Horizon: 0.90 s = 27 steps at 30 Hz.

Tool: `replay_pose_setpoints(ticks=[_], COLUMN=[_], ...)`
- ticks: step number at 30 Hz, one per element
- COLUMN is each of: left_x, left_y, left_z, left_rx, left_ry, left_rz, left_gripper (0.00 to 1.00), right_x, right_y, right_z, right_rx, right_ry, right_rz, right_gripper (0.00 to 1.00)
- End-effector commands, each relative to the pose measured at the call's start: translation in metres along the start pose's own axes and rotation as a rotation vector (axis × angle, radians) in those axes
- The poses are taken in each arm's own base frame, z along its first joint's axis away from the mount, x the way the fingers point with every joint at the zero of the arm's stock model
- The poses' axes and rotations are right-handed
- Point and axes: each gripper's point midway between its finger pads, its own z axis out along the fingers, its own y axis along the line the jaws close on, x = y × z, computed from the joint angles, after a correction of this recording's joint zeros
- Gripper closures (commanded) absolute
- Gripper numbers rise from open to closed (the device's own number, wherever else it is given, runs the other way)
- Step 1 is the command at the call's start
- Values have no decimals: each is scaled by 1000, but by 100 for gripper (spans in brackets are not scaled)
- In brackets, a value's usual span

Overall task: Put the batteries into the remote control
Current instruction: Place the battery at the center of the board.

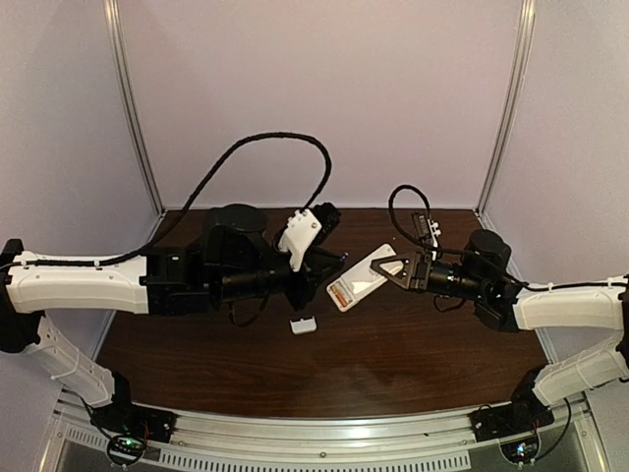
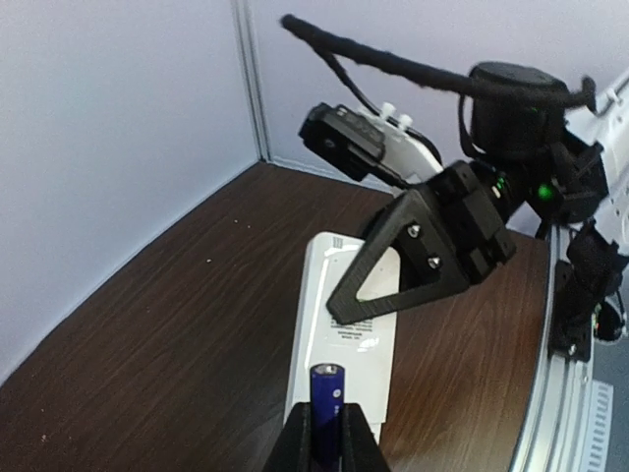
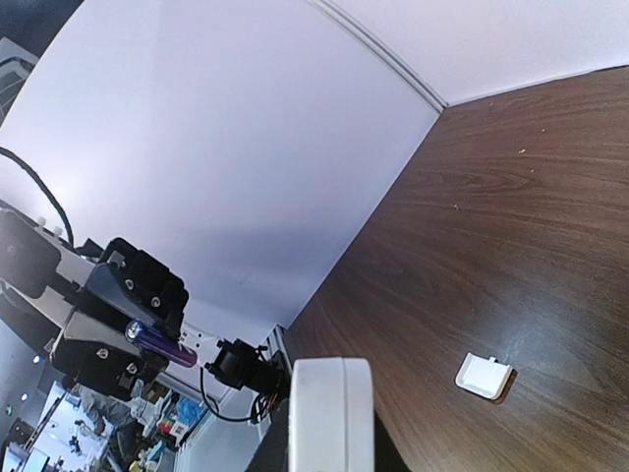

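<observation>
**Purple cell about to go in: how I'd line it up**

The left gripper (image 2: 325, 438) is pinching the purple battery (image 2: 326, 391) between its fingers, end pointing out past the tips; the right gripper (image 1: 389, 269) is clamped on the far-right end of the remote control (image 2: 346, 366) and holds it above the table (image 1: 423, 344), roughly mid-table, back side up; battery and remote are near each other but apart

My take on doing this step well: keep the right arm dead steady and let only the left arm move; turn the battery so its long axis runs along the bay instead of poking at it end-on; push one end in against the contact first, then tip the other end down; let go only once it sits flush, otherwise I'd expect it to pop out; watch that the left fingers don't knock the remote out of the right claw's hold

Counts:
- batteries: one purple for sure; there's an orange patch (image 1: 339, 293) at the near-left end of the remote that I'd guess is the orange one already seated, can't tell for certain
- remotes: one
- loose white cover (image 1: 303, 325): one, lying on the table just near of the remote
- grippers: two, both busy
</observation>
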Motion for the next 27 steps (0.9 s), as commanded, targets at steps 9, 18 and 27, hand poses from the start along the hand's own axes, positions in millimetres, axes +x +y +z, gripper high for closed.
replay_pose_setpoints(ticks=[9,18,27], left_x=[-8,2,1], left_y=[46,39,26], left_z=[0,4,9], left_rx=[-250,-261,-228], left_ry=[-200,-252,-349], left_rz=[-674,-653,-605], left_gripper=[100,100,100], right_x=[-36,-34,-30], right_y=[6,10,2], right_z=[-19,-30,-36], right_rx=[-18,-55,-15], right_ry=[-301,-371,-457], right_rz=[43,18,24], right_gripper=[100,100,100])
